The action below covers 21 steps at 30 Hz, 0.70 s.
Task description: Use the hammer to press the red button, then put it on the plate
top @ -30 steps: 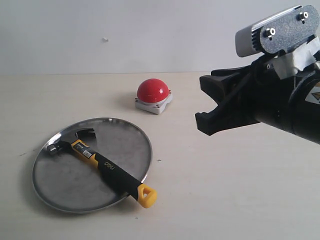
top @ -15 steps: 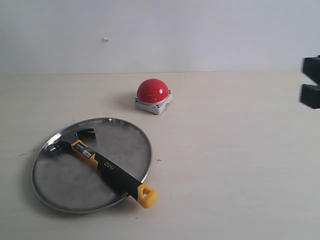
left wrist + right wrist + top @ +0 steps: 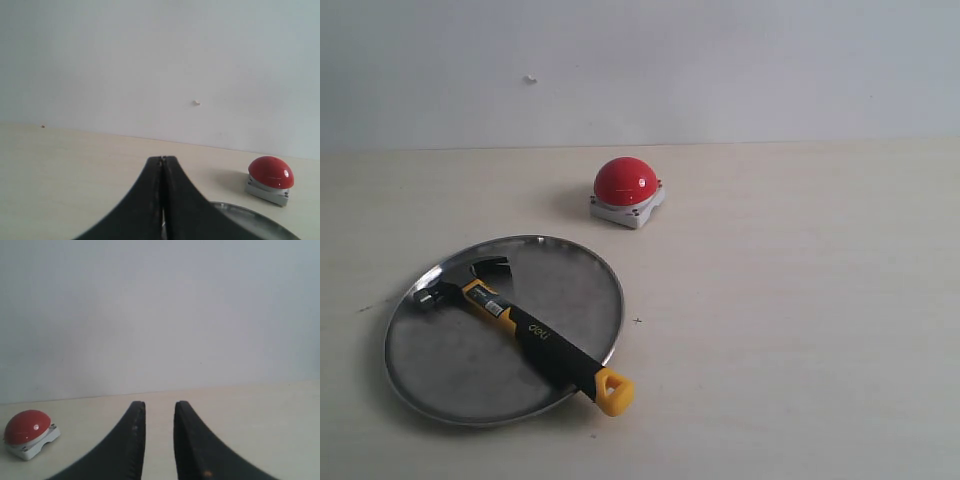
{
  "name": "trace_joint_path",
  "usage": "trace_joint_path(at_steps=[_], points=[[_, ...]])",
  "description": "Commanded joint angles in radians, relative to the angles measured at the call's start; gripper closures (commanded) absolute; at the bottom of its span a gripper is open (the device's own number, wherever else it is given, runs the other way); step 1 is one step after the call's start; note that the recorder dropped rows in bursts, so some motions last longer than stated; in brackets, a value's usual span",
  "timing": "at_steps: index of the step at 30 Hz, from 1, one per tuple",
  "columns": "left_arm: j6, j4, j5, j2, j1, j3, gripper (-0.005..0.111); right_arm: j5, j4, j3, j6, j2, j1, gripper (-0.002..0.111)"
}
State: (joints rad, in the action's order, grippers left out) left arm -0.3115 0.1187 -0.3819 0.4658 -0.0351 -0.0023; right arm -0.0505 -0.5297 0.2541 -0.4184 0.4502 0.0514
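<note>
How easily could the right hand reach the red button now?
Probably yes: the right hand is empty, slightly open, and only bare table lies between it and the red button.

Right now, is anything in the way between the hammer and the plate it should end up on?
Nothing visible. The hammer already lies across the plate, with its head over the dish and its yellow looped end sticking out past the rim.

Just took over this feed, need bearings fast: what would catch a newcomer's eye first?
The glossy red button sits alone toward the back of the table. In front of it, to the left, the hammer lies across the plate, its yellow loop overhanging the rim.
</note>
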Motion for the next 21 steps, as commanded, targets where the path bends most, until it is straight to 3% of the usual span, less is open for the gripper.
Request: trace_joint_path(at_steps=[1,8,21], points=[[-0.001,0.001,0.004,-0.003,-0.005,0.002,0.107,0.008,0.009,-0.023,0.005,-0.027,-0.005,0.087],[-0.001,0.001,0.004,-0.003,-0.005,0.002,0.107,0.042,0.205,-0.114,0.206,-0.205,-0.095,0.087],[-0.001,0.001,0.004,-0.003,-0.005,0.002,0.107,0.179,0.370,-0.189,0.275,-0.351,-0.170,0.087]])
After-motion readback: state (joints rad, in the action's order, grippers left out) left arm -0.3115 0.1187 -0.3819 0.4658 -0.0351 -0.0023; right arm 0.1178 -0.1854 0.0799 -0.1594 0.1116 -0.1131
